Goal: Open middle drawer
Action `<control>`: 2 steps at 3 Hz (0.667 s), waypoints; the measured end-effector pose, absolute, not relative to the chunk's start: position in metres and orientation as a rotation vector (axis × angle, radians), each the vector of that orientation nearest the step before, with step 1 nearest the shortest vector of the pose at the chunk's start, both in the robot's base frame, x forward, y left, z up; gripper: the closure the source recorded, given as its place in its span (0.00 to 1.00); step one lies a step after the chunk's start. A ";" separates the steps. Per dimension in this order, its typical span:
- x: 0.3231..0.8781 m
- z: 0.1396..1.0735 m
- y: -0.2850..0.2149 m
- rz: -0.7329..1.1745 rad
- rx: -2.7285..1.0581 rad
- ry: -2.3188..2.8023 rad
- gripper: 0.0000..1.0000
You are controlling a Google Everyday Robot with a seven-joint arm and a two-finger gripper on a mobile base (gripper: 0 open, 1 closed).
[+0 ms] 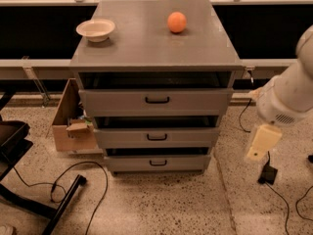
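Note:
The grey cabinet [155, 43] has three drawers stacked one above the other. The middle drawer [122, 138] is shut, with a flat grey front and a small black bar handle [157, 137]. The taller top drawer [112, 102] and the short bottom drawer [127, 164] are shut too. My gripper [261, 142] hangs on the white arm [289, 94] to the right of the cabinet. It is lower than the middle drawer, apart from it, and holds nothing that I can see.
A white bowl [96, 30] and an orange [177, 22] sit on the cabinet top. An open cardboard box [68, 121] stands on the floor left of the drawers. A black chair base [29, 199], cables [93, 180] and a black power adapter [268, 174] lie on the floor.

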State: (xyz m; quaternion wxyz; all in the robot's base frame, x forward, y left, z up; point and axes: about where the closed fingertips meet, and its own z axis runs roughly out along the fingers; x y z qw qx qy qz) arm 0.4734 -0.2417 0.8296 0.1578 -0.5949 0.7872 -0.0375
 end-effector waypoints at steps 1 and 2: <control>0.496 0.761 -0.260 -0.205 -1.710 2.304 0.00; 0.515 0.722 -0.288 -0.340 -1.738 2.341 0.00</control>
